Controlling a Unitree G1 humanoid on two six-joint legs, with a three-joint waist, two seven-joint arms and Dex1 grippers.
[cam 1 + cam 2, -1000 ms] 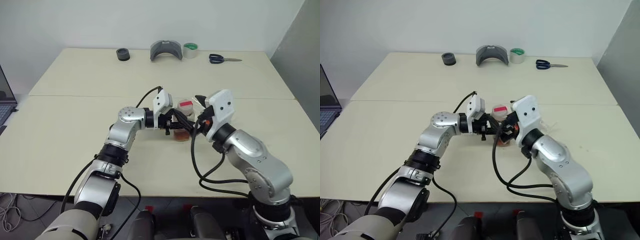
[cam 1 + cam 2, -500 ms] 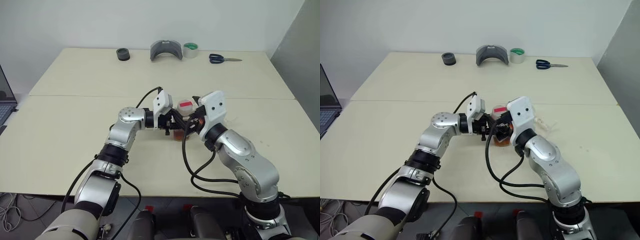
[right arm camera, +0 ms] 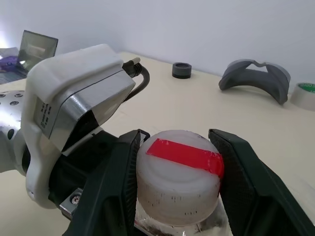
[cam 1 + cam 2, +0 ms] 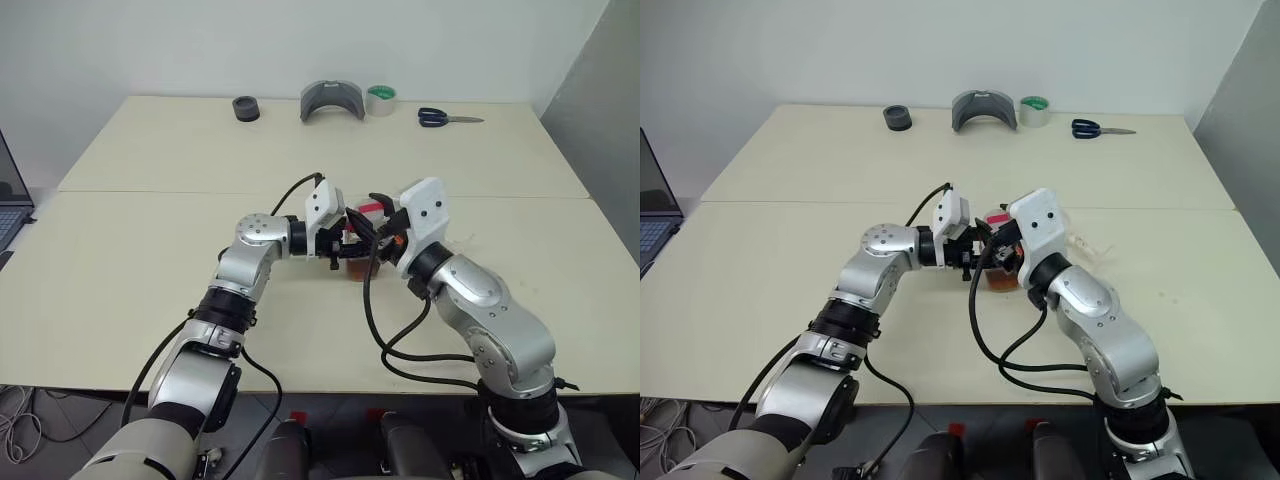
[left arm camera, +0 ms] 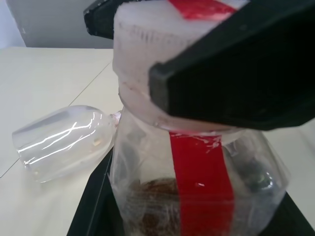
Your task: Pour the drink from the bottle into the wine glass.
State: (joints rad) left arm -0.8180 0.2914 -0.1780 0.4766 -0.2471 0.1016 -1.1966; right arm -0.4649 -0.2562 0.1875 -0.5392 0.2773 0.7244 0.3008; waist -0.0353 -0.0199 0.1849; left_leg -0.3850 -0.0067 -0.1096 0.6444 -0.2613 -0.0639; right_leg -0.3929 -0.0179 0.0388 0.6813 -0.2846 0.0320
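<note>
Right wrist view: fingers (image 3: 236, 172) flanking bottle cap (image 3: 178, 172)

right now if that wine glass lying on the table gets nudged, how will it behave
The wine glass lies on its side on the table, so its rounded bowl would probably roll, likely in a curve. It looks thin and clear, so probably light and fragile. Its smooth surface may be slippery to grip.

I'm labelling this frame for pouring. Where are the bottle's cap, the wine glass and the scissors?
bottle's cap (image 3: 178, 174): right wrist view, white top beside the red strip.
wine glass (image 5: 61, 142): left wrist view, bowl, lying on its side.
scissors (image 4: 434, 117): left eye view, dark handles.
</note>
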